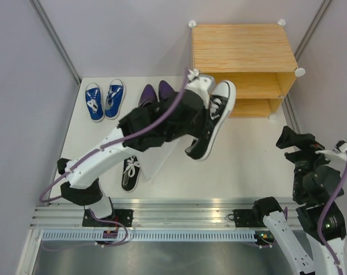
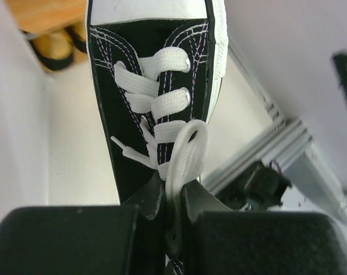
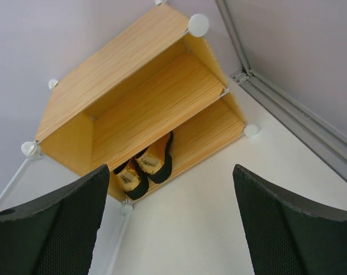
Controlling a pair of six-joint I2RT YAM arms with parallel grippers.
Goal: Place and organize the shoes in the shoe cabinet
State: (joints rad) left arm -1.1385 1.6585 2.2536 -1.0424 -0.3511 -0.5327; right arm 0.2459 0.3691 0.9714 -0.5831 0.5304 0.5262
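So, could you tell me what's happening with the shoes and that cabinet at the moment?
The left fingers are shut on a black sneaker, holding it in the air just in front of the shoe cabinet. The gold shoes already sit on its lower shelf; the upper shelf looks empty. The other black sneaker, the blue sneakers and the purple shoes are on the table. The right fingers are open and hold nothing.

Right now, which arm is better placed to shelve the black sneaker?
Left. The left gripper is shut on the black sneaker, held up just in front of the cabinet. The right gripper is open and empty, facing the cabinet.
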